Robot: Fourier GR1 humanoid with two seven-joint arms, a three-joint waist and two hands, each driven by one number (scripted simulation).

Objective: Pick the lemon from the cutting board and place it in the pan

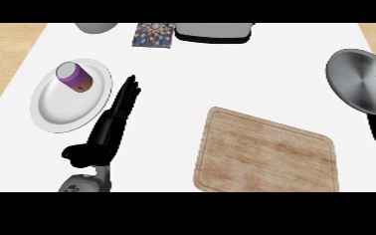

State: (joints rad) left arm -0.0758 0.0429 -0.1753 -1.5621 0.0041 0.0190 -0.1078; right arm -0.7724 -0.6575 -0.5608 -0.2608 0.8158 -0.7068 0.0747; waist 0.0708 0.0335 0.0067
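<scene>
The wooden cutting board (264, 152) lies at the lower right of the white counter, and nothing shows on its surface. No lemon is visible anywhere. The grey pan (354, 79) sits at the right edge, partly cut off, its dark handle running down along the edge. My left hand (110, 127) rises from the lower left with straight fingers pointing up, beside the white plate, holding nothing. My right hand does not appear.
A white plate (55, 107) at the left carries a purple can (75, 77). Along the far edge stand a grey bowl (95, 27), a patterned packet (153, 35) and a grey appliance (214, 32).
</scene>
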